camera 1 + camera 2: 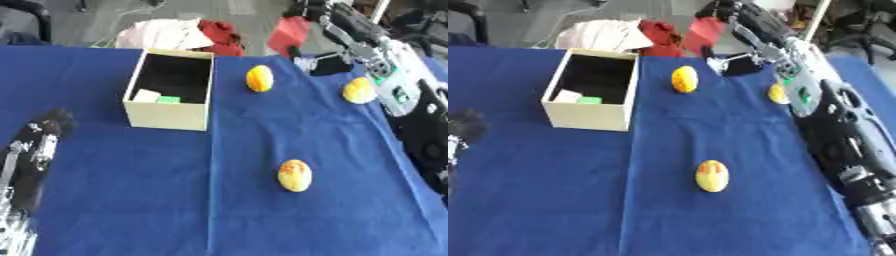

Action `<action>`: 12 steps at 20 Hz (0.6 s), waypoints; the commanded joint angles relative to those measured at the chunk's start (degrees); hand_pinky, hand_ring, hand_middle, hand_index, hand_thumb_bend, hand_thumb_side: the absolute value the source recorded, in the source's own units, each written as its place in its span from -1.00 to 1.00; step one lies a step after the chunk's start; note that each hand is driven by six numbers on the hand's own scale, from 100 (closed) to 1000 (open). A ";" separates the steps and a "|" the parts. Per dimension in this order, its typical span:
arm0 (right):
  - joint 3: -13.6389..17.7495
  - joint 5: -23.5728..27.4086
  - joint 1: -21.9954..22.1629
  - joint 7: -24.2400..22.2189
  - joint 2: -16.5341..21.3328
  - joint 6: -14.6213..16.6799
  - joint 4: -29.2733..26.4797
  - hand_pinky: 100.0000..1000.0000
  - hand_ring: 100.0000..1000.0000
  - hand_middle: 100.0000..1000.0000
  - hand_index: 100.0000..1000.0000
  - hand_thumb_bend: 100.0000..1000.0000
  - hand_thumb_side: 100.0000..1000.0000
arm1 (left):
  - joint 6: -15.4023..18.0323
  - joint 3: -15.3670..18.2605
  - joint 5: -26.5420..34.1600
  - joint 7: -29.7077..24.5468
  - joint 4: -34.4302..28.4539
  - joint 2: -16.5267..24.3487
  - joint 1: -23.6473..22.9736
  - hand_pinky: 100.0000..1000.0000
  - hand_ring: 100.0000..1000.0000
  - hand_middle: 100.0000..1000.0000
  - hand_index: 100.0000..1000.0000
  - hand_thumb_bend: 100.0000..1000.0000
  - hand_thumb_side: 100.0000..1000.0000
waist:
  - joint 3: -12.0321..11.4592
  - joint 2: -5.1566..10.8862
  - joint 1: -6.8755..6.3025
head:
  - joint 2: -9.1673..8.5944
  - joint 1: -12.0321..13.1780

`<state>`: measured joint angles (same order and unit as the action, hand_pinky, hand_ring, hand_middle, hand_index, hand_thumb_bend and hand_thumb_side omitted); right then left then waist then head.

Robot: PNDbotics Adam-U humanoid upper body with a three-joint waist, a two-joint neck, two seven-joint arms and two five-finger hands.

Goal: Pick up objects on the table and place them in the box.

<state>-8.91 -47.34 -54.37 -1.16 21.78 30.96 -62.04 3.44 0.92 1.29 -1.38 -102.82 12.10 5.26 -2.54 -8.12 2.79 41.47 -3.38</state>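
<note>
A cream open-top box (169, 116) stands on the blue cloth at the middle left, with a white piece and a green piece inside. Three yellow-orange fruits lie on the cloth. One (259, 78) is right of the box, one (358, 90) sits against my right arm, and one (295, 175) lies nearer me in the middle. My right hand (765, 36) reaches over the table's far right, past the far fruits. Its fingers hold a red block. My left hand (35, 150) hovers open at the lower left, away from everything.
The blue table cloth (131, 200) has a fold line running down its middle. Beyond the far edge lie a white cloth bundle (162, 34) and red things (289, 32) on the floor. My right arm (842, 135) covers the right side of the table.
</note>
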 commanded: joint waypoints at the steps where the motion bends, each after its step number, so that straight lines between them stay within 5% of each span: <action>1: 0.02 -1.49 -3.48 -0.45 -1.19 0.73 1.15 0.48 0.01 -0.13 0.44 -1.00 -0.82 | 0.06 -0.18 0.35 -0.33 -1.00 0.89 1.05 0.74 0.52 0.45 0.61 -0.98 0.22 | -0.44 0.54 0.14 | -1.33 -0.69; 12: 3.21 -11.56 -8.35 0.24 -9.38 -0.21 11.25 0.49 0.05 -0.10 0.46 -1.00 -0.78 | 0.04 -1.21 0.67 -1.34 -1.52 0.65 3.42 0.74 0.52 0.45 0.61 -0.98 0.21 | -6.09 -1.52 0.00 | -4.52 -5.53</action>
<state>-6.60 -57.54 -61.17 -1.13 12.51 31.09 -51.31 3.40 -0.15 1.53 -2.43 -102.92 12.09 8.00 -8.93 -9.72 2.79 37.98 -8.26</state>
